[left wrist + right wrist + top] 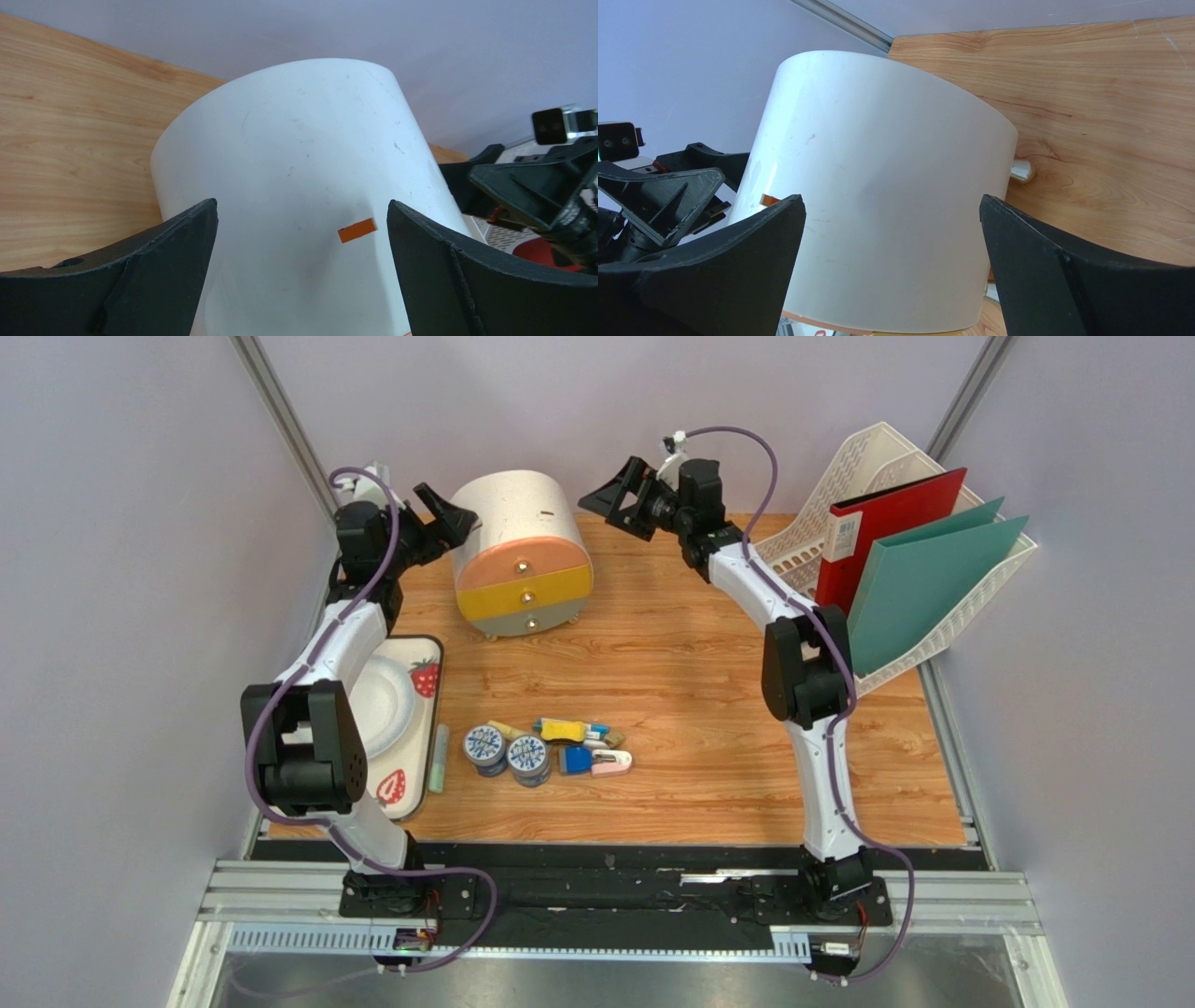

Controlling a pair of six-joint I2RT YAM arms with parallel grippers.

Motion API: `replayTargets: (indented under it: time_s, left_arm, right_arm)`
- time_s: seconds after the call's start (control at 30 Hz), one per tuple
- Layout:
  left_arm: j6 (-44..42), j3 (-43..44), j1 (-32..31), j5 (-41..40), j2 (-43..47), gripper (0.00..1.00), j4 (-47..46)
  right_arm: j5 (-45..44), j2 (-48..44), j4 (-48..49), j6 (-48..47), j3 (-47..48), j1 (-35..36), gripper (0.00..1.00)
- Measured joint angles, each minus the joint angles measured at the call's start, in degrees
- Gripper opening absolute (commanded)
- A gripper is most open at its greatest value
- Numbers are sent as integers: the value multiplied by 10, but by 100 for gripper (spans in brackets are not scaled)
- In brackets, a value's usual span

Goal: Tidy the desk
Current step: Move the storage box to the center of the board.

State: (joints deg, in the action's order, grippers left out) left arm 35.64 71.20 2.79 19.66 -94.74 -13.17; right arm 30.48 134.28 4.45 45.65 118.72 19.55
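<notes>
The desk (687, 672) is a wood-grain top with a white arched drawer unit (522, 553) at its back; the unit's front shows orange, yellow and grey drawers. My left gripper (452, 513) hovers open just left of the unit and my right gripper (613, 493) hovers open just right of it. In the left wrist view the unit's white shell (295, 154) fills the space ahead of the open gripper (302, 210), not touched. The right wrist view shows the same shell (878, 168) ahead of that open gripper (892, 203), with a metal foot at its edge.
A strawberry-print tray (418, 667) holding a white bowl (376, 703) lies under the left arm. Two lidded tubs (507, 751) and small stationery pieces (586, 745) sit at the front centre. A white file rack (856, 469) with a red folder (898, 525) and a green folder (933, 588) stands at the back right.
</notes>
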Motion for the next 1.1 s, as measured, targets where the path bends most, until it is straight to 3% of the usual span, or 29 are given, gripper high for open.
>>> replayTargets:
  time_s: [0.27, 0.7, 1.1]
  left_arm:
    - [45, -8, 12, 50, -30, 99, -90]
    - [108, -49, 21, 104, -73, 99, -190]
    - [117, -61, -16, 88, -82, 99, -228]
  right_arm:
    - [40, 59, 46, 52, 32, 4, 99]
    - [56, 63, 82, 79, 28, 16, 99]
    - [52, -19, 108, 69, -100, 0, 99]
